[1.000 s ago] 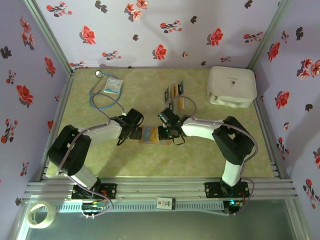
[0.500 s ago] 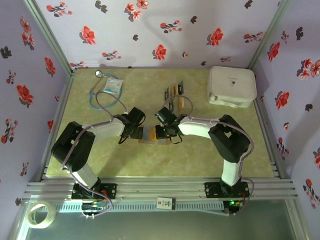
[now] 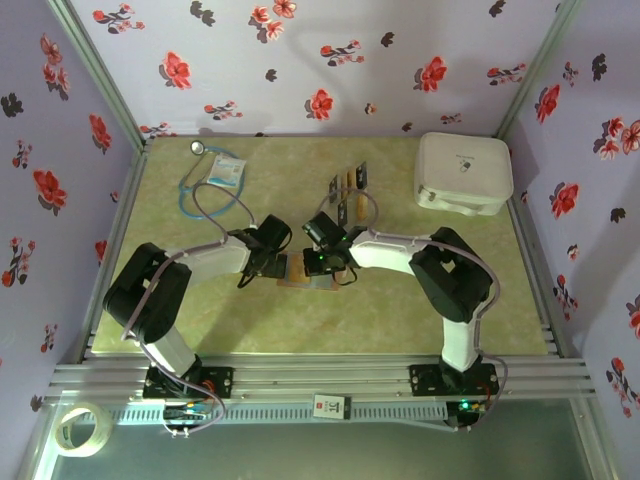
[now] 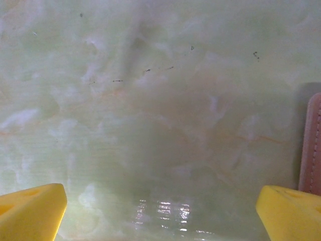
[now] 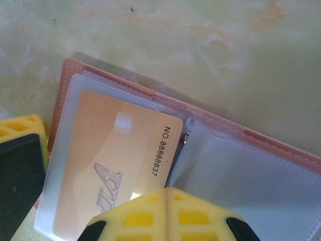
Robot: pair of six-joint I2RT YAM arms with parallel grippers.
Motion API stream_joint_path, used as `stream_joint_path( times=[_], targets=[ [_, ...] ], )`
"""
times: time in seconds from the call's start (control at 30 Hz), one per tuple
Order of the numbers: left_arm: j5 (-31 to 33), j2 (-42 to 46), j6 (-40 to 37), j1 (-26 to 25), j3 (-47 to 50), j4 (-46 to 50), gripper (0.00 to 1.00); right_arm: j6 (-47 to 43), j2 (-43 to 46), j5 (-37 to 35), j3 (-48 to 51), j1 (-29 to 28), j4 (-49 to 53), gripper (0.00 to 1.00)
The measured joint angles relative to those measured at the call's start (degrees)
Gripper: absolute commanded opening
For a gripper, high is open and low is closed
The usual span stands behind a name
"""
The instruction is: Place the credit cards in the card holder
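While the right gripper (image 5: 167, 213) sits clenched, jaws together just over an orange credit card (image 5: 110, 165), that card lies mostly inside the clear pocket of the open card holder (image 5: 235, 170). The left gripper (image 4: 160, 198) gapes wide over the table (image 4: 150, 100) beside the holder's edge. More credit cards (image 3: 347, 185) lie farther back.

One card holder (image 3: 298, 269), one white case (image 3: 463, 172)

I'm watching both arms reaching in from the near edge of the table (image 3: 400, 320), elbows bending outward, forearms angling toward each other at mid-table; the left gripper (image 3: 270, 263) is pointing down, its yellow fingers (image 4: 30, 211) standing wide apart; the right gripper (image 3: 325, 262) is pointing down beside it, its yellow fingertips (image 5: 145, 218) pressing together.
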State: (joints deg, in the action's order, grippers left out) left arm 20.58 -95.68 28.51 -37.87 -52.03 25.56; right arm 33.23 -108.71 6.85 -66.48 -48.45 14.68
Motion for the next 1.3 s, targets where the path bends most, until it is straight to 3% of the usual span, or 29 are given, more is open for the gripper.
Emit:
stream_joint_path(
  times=[0.63, 0.83, 1.07, 1.3],
  targets=[
    [2.67, 0.79, 4.42, -2.71, 2.1, -2.25, 1.0, 0.35, -0.24, 1.03, -0.33, 0.0, -0.22, 0.0],
    [0.15, 2.8, 4.81, -3.21, 3.15, -1.88, 1.0, 0.37, 3.06, 0.92, 2.25, 0.0, -0.22, 0.0],
    [-0.68, 6.73, 4.35, 0.42, 3.85, 0.11, 1.0, 1.27, 6.38, 0.59, 4.17, 0.0, -1.03, 0.0],
    [-1.66, 5.97, 3.89, 0.7, 3.85, 0.2, 1.0, 1.92, 6.38, 0.61, 5.79, 0.0, -1.53, 0.0]
  ],
)
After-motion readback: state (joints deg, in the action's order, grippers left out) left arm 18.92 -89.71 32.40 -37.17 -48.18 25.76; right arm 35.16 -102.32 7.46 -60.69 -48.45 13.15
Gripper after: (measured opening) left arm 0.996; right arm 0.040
